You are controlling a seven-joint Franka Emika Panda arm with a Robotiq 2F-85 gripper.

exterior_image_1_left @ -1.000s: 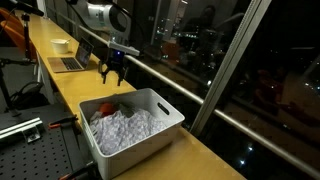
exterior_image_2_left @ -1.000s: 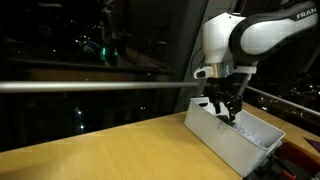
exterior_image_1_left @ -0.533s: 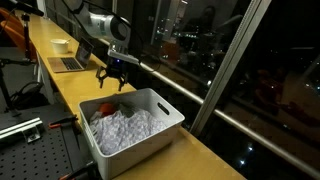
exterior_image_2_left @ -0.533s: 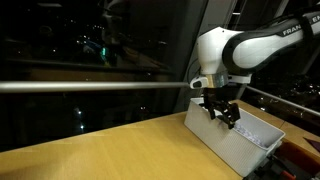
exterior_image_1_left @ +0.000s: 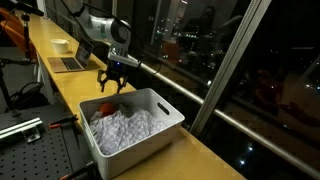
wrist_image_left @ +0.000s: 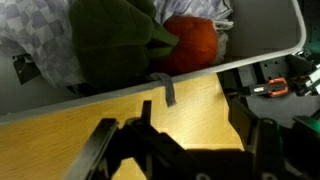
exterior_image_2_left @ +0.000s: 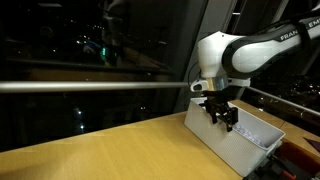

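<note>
Hovering by the white bin, gripper wide and empty.
1 red thing and 1 dark green thing, perhaps plush, already lie inside on crumpled cloth.

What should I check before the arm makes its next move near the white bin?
1. Jaws of the gripper open, nothing between them: ok.
2. Clearance from the bin: ok, the gripper hangs just outside its rim without touching.
3. The red thing in plain sight in the bin's corner: ok.
4. The red thing free on all sides: not ok, the dark green thing lies against it.
5. Nothing hidden under the cloth: cannot tell.
</note>
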